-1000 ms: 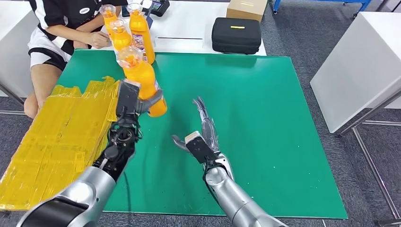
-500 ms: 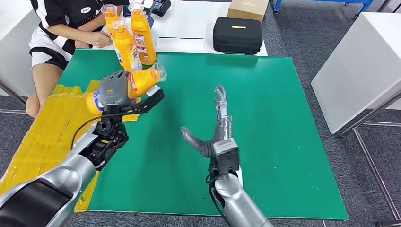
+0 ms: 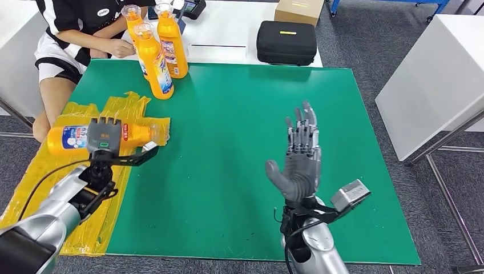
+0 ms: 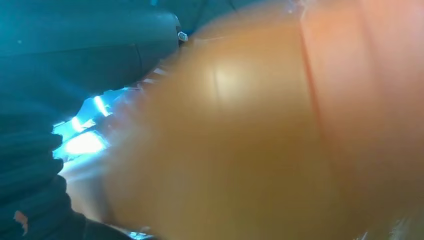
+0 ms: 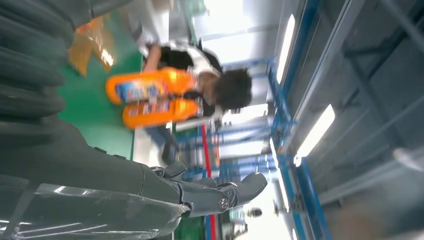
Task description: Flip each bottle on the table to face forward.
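The left hand (image 3: 104, 136) rests open over the middle of an orange plastic bottle with a blue-and-white label (image 3: 71, 138), which lies on its side, clear cap end pointing toward the green mat (image 3: 240, 142). That bottle lies on the crumpled yellow plastic sheeting (image 3: 63, 171) at the mat's left edge; in the left wrist view it is a close orange blur (image 4: 260, 130).

The right hand (image 3: 299, 160) stands raised over the mat, palm up, fingers (image 3: 301, 128) straight and slightly apart, thumb out, holding nothing.

At the far left corner three more orange bottles (image 3: 154, 60) stand upright in a tight cluster, the nearest on the mat, beside a seated person (image 3: 74, 28). A black zipped case (image 3: 286, 43) lies on the white table (image 3: 228, 34) beyond.
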